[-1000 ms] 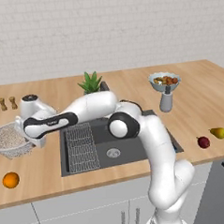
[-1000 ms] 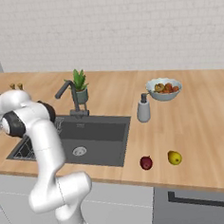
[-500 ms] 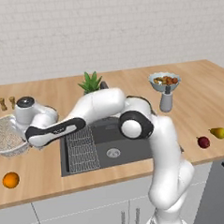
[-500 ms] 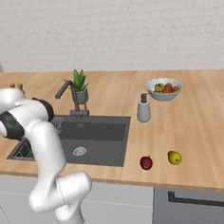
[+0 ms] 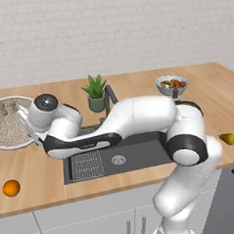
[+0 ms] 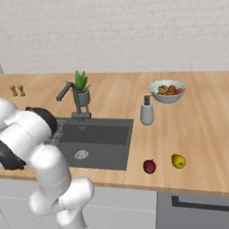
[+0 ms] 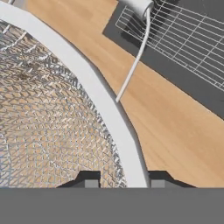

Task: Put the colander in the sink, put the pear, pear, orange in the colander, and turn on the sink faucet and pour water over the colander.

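Left base view: colander [image 5: 7, 121] at the tabletop's left edge, not yet in the sink [image 5: 126, 155]; orange [image 5: 11, 187] near the front edge. Right base view: pears [image 6: 163, 163] on the tabletop, waiting. Hand view: hand [image 7: 121, 180] shut on colander rim.

The colander [image 5: 9, 123] runs off the left edge, its right rim hidden behind the arm [image 5: 105, 127].

I see a little green plant in a pot [image 6: 82, 90] just behind the sink. A pale bowl of small fruit [image 6: 167, 91] sits further right. A grey bottle [image 6: 146, 111] stands near it. A wire rack [image 5: 87, 162] lies flat.
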Robot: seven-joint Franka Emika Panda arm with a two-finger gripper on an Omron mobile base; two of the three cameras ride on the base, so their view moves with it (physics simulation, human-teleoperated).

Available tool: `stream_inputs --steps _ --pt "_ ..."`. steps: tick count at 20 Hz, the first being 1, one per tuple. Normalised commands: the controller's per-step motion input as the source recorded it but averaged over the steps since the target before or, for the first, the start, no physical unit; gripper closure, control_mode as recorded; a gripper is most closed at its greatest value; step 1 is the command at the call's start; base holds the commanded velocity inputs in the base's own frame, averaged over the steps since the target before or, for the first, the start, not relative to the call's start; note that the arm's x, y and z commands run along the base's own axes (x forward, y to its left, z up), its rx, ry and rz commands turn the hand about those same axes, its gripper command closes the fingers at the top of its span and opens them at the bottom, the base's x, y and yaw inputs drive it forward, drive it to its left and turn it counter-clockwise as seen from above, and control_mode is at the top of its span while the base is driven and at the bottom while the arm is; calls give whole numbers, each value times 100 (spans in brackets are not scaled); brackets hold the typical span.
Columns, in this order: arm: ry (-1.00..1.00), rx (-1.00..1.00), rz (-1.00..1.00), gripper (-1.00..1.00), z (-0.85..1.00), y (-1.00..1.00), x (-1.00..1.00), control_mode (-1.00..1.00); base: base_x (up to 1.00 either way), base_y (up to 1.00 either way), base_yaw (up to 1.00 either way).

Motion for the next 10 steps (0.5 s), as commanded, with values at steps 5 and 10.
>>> stream_inputs --steps 5,10 --pt "0 21 -25 100 58 -100 -97 -100 0 0 0" --pt "0 20 -24 100 57 -100 -99 -100 0 0 0"
